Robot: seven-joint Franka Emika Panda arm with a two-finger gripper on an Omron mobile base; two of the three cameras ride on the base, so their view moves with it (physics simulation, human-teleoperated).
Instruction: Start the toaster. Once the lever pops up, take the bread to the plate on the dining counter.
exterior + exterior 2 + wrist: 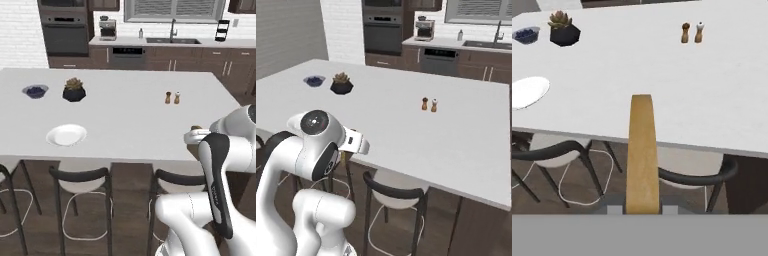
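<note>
The gripper (pixel 642 209) is clamped edge-on around the bread (pixel 642 150), a thin, stiff, golden-brown slice held above the near edge of the smooth white counter (pixel 662 75). It looks light, dry and crumbly. The glossy round plate (pixel 527 92) lies well left.

— What is the big white slab counter (pixel 130 115) made of?
— It looks like smooth, matt stone or laminate. The round white plate (pixel 66 135) on it looks like glazed ceramic with a faint sheen.

— And the thin golden-brown bread slice (pixel 642 150)?
— Dry and matt, seen edge-on.

— The dark-framed stools (pixel 82 195)?
— Black metal frames with a satin finish. The floor (pixel 582 185) under them is brown wood planking.
</note>
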